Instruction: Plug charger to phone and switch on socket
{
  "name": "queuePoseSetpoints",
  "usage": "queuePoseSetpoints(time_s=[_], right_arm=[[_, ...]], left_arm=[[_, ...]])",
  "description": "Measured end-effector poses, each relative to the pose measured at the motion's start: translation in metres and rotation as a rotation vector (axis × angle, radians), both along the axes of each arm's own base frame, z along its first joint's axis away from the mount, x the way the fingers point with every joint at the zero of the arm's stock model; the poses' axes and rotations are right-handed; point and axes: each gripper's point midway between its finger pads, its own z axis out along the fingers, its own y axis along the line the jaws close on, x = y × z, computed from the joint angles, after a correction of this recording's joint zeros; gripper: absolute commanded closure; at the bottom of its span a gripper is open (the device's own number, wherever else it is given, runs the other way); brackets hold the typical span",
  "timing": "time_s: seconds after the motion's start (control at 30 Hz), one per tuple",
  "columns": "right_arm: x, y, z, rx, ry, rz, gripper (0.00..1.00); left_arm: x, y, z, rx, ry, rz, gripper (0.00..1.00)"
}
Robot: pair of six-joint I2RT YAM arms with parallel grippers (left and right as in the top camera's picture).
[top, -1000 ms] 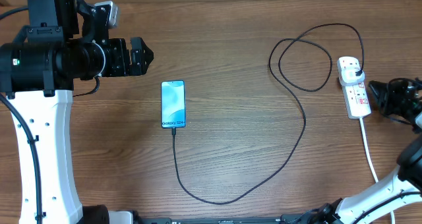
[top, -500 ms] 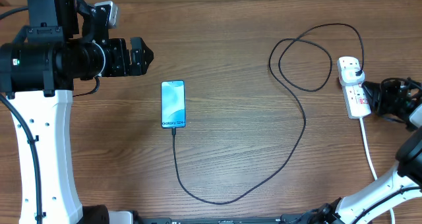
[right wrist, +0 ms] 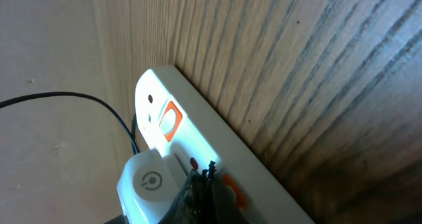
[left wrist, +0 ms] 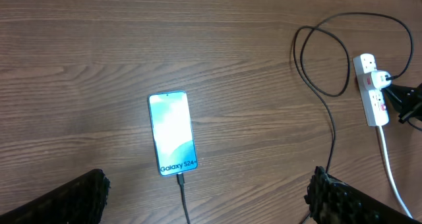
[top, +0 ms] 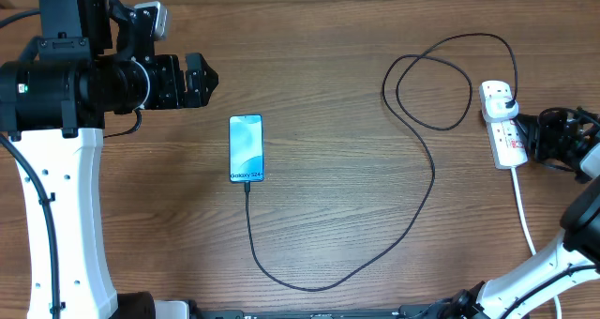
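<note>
**Inspection: both grippers, one phone, one charger, one socket**

My left gripper (top: 204, 79) hangs above the table (top: 328, 66) with its two fingers (left wrist: 76, 197) spread wide and nothing between them. One phone (top: 247, 148) lies flat, just ahead of and below this gripper. Its screen faces up and is lit light blue, and in the left wrist view it sits between the two fingers.

There is one charger (top: 433, 169), a thin black cable. Its small tip is seated in the phone's near edge. From there it curves away towards my right side, makes one loop, and ends at one plug (right wrist: 148, 181) seated in the socket.

One socket (top: 502, 122), a white strip, lies well apart from my left gripper. My right gripper (top: 536, 136) is right against its side. In the right wrist view the fingertips (right wrist: 206, 184) are pressed together with nothing pinched between them. They rest on the strip between the plug and a red switch. I count two red switches (right wrist: 170, 120) in that view. One thick white cord (top: 523, 216) leaves the strip's near end and runs back beside my right arm.
</note>
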Motion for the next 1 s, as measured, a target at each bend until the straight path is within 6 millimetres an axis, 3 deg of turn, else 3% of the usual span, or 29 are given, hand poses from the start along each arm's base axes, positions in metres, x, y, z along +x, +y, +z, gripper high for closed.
queuePoseSetpoints(time_s=[1.0], right_arm=[[-0.0031, 0.0029, -0.0006, -0.016, 0.061, -0.011, 0.96]], left_arm=[[0.0, 0.0, 0.0, 0.0, 0.0, 0.0, 0.0]])
